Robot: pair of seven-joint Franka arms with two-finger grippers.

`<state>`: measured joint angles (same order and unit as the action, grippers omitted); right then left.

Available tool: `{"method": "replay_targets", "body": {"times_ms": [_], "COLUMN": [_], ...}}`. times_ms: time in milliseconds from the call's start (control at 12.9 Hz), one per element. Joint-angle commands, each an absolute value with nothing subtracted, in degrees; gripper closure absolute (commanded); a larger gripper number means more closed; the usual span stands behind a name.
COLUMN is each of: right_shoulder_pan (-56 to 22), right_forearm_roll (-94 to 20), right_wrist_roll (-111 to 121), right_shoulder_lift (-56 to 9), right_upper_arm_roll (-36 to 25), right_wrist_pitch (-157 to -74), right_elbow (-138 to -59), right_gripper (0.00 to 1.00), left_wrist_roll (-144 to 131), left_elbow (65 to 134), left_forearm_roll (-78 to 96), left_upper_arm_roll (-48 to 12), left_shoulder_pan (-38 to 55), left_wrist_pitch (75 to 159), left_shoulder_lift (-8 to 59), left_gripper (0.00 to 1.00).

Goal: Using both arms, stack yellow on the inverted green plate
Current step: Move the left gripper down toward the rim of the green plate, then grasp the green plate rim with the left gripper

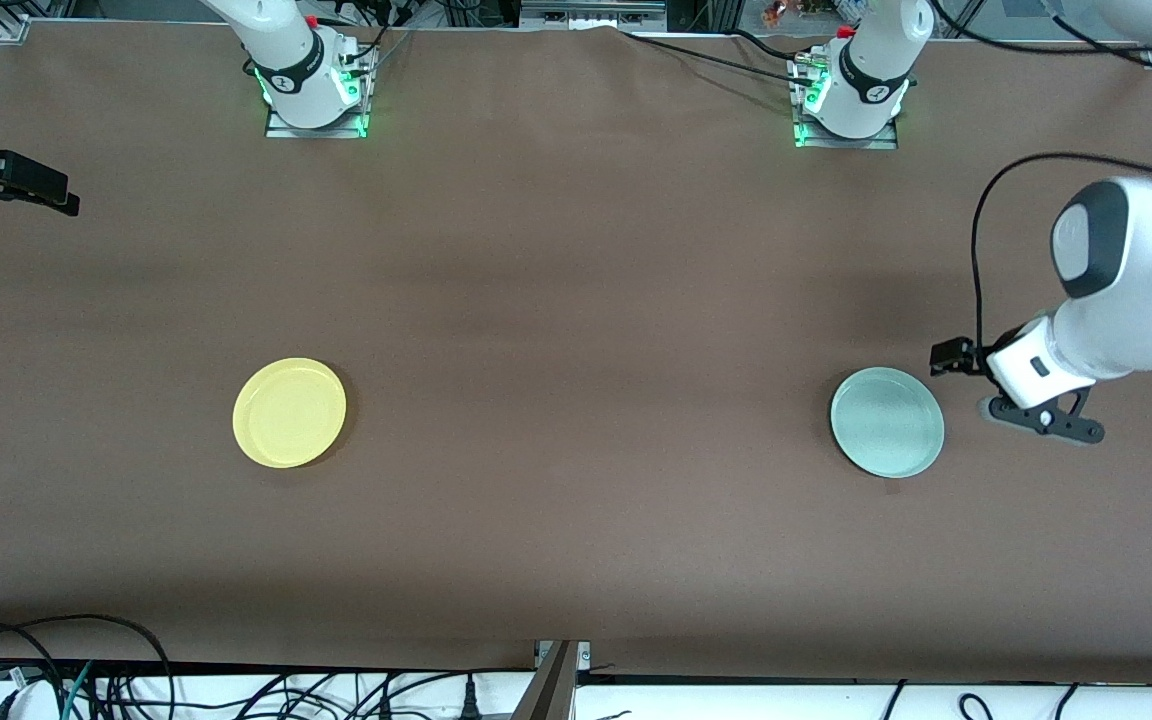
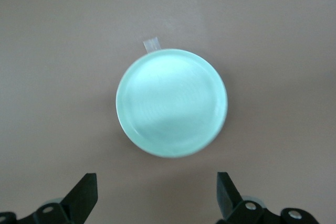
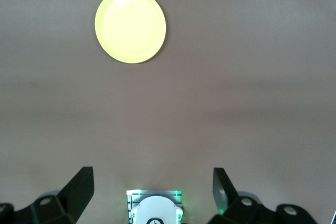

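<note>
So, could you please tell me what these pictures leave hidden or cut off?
- Right gripper: front view's edge cuts off most of it and its arm.
- Left gripper: wrist view's edge crops its fingers.
- Green plate: its underside faces the table, unseen.

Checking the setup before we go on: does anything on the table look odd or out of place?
Only a small pale tab sticking out from under the green plate, like tape. The yellow plate lies flat and intact.
</note>
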<state>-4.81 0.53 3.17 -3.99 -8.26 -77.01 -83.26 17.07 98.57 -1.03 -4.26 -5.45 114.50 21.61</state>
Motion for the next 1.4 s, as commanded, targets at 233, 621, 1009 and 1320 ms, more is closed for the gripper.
{"method": "replay_targets", "body": {"times_ms": [233,621,1009,1320], "right_shoulder_pan": [-4.92,-4.92,-4.92,-4.92], "right_forearm_roll": [0.53,0.35,0.35,0.26], "right_wrist_roll": [3.78,3.78,3.78,3.52], "right_shoulder_lift": [-3.16,-3.16,-3.25,-3.25], "right_upper_arm_roll": [-8.26,-8.26,-8.26,-8.35], "right_wrist_pitch": [-77.17,-77.17,-77.17,-77.25], "right_elbow": [-83.67,-83.67,-83.67,-83.67], "right_gripper": [0.00,0.00,0.00,0.00], "left_wrist_roll": [30.92,31.81,35.32,40.60], "left_elbow": [96.68,95.27,94.75,94.75], "left_forearm_roll": [-1.15,-1.93,-1.85,-1.85], "left_upper_arm_roll": [-4.92,-4.75,-4.83,-4.75], "left_shoulder_pan": [-9.67,-9.40,-9.49,-9.84], "left_wrist_pitch": [123.31,132.26,132.71,132.63], "left_shoulder_lift": [32.51,40.33,41.13,41.13], "left_gripper": [0.00,0.00,0.35,0.79]}}
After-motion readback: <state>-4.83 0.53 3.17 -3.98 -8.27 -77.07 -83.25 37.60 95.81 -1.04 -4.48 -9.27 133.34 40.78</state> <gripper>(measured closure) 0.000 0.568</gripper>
